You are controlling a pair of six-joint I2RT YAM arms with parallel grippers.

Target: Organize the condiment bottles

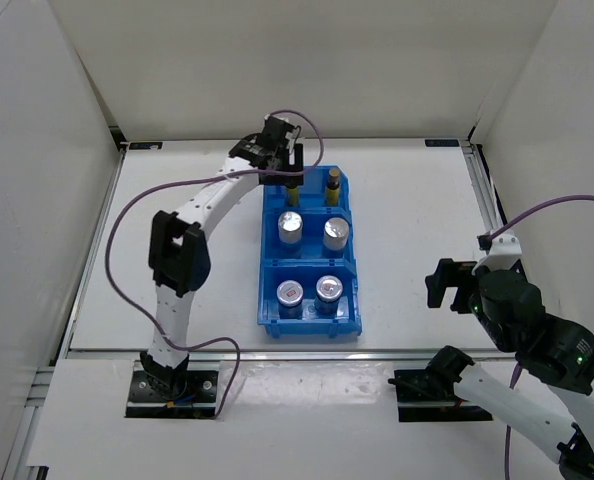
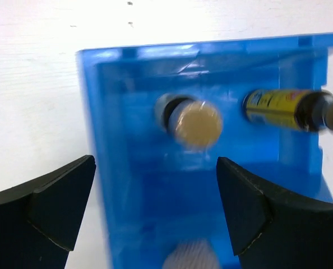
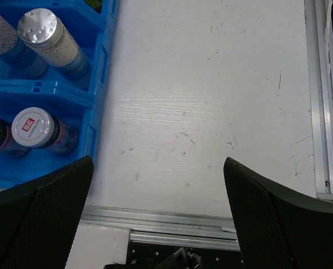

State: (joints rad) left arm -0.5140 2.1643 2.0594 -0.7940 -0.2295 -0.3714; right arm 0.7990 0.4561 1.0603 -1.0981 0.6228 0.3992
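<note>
White table (image 1: 417, 230); blue bin (image 1: 307, 326): condiment bottle (image 2: 195, 122) beneath spread left gripper (image 2: 155, 162); move vertically, sparing second bottle (image 2: 278, 109). Right gripper (image 3: 158, 162) spread.

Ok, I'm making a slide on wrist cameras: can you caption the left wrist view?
Open left gripper above the blue bin, whose end compartment holds two slim condiment bottles.

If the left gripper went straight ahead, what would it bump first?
Probably the condiment bottle standing right ahead of the open left gripper, inside the blue tray; depth is blurry.
</note>
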